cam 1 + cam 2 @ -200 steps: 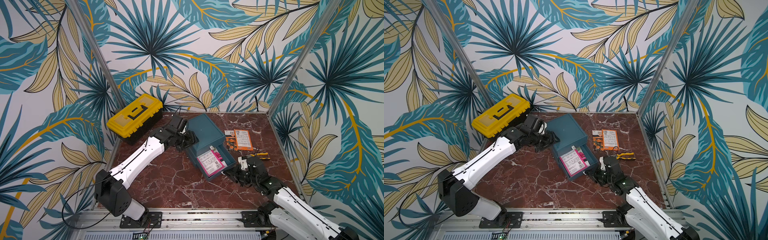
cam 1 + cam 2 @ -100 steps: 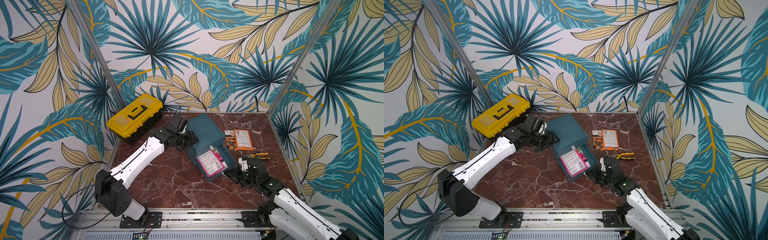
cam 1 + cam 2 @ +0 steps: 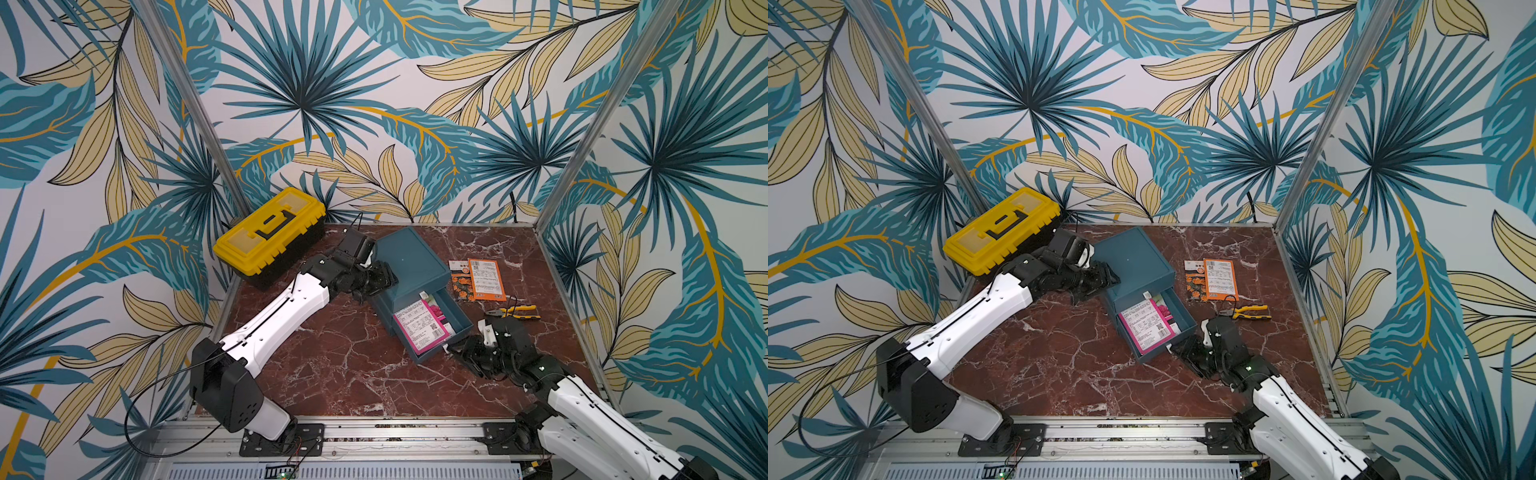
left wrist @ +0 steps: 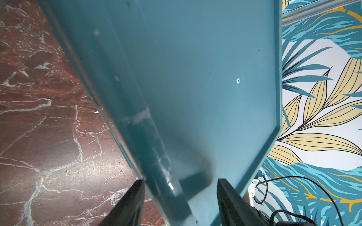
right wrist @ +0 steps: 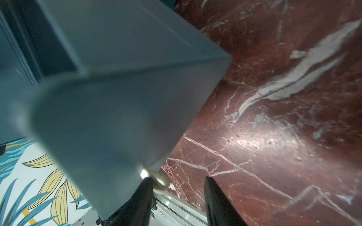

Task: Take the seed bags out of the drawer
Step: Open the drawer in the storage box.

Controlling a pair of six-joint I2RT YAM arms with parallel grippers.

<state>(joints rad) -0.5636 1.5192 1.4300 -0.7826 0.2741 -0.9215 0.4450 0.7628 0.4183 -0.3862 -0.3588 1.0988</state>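
While its jaws stand apart, the right gripper (image 5: 178, 179) brackets the small pale metal knob (image 5: 158, 181) of the pulled-out teal plastic drawer (image 3: 456, 318), where a flat magenta seed bag (image 3: 417, 328) lies; the left gripper (image 4: 180, 180) clamps the rear corner of the teal box-shaped cabinet (image 3: 409, 259), and flat orange seed bags (image 3: 484, 279) lie beside it on the red marble table (image 3: 353, 365).

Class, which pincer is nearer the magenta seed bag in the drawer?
Right. Right pincer at the drawer front, beside the magenta seed bag; left pincer clamps the cabinet behind.
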